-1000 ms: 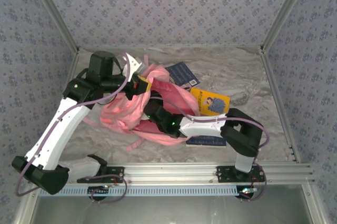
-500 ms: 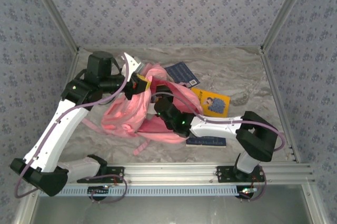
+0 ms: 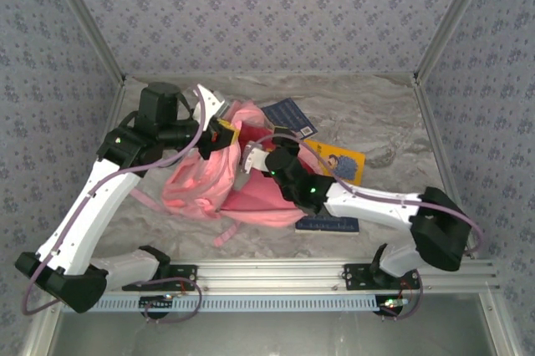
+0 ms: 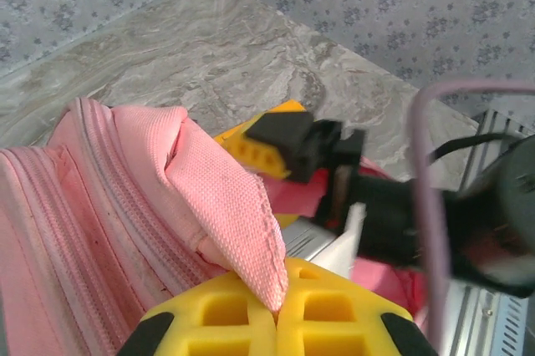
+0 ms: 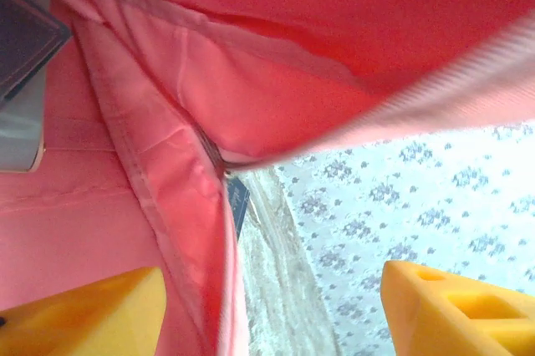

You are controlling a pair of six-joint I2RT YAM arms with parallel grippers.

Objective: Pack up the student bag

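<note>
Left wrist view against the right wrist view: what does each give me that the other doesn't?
Left wrist: the left hand shut on a fold of the student bag from outside, zip rows alongside. Right wrist: the right hand open in the bag's opening, pink lining above and beside it. Both: pink bag fabric, the marbled table and the patterned wall.

Yellow book (image 3: pixel 341 164) beside far navy book (image 3: pixel 287 114)
</note>
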